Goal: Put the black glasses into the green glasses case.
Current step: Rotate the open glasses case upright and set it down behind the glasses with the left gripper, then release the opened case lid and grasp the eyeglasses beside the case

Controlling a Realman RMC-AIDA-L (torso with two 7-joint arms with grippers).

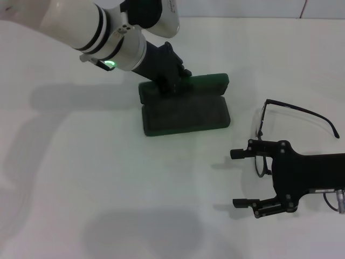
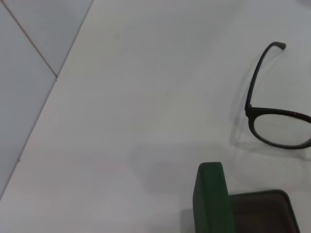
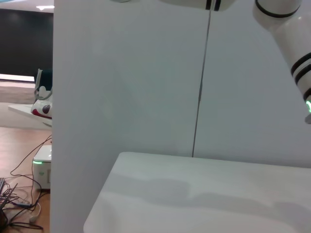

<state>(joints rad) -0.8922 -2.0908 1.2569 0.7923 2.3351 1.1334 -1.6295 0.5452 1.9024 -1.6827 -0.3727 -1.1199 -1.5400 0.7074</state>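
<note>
The green glasses case [image 1: 186, 116] lies open at the middle back of the table, its lid [image 1: 207, 82] standing up behind the tray. My left gripper [image 1: 171, 75] reaches down from the back left and is closed on the lid's left part. The left wrist view shows the lid's edge [image 2: 211, 199] and the black glasses [image 2: 272, 116] beyond it. The black glasses [image 1: 299, 109] lie on the table at the right, temples unfolded. My right gripper [image 1: 240, 178] is open just above them, the front frame partly under its back finger and the palm hiding part of the glasses.
The white table [image 1: 81, 178] has bare room at the left and front. A white wall panel [image 3: 131, 82] and a floor with cables [image 3: 19, 194] show in the right wrist view, with the left arm [image 3: 291, 43] at its corner.
</note>
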